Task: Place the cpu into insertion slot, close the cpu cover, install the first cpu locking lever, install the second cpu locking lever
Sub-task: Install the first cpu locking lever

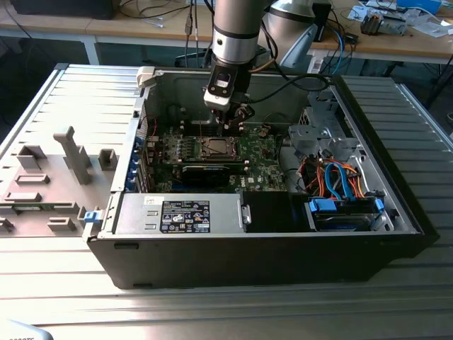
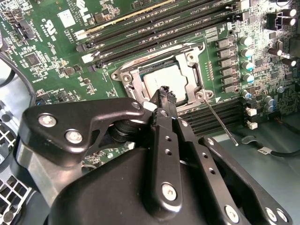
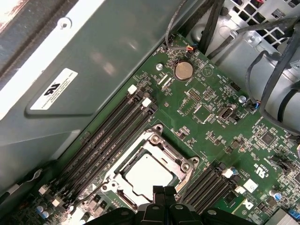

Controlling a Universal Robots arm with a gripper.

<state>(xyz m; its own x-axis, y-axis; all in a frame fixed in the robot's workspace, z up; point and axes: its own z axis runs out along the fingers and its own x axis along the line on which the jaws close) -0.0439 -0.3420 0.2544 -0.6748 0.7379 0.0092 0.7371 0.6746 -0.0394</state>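
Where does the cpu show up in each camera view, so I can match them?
Exterior view: the cpu sits inside the case, under the end effector.
Second wrist view: the cpu lies inside the cpu cover, just beyond the end effector.
First wrist view: the cpu lies between memory slot rows.
Shared landmark: the cpu cover's silvery frame.

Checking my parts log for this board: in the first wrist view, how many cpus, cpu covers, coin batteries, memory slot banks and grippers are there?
cpu: 1
cpu cover: 1
coin battery: 1
memory slot banks: 2
gripper: 1
Total: 6
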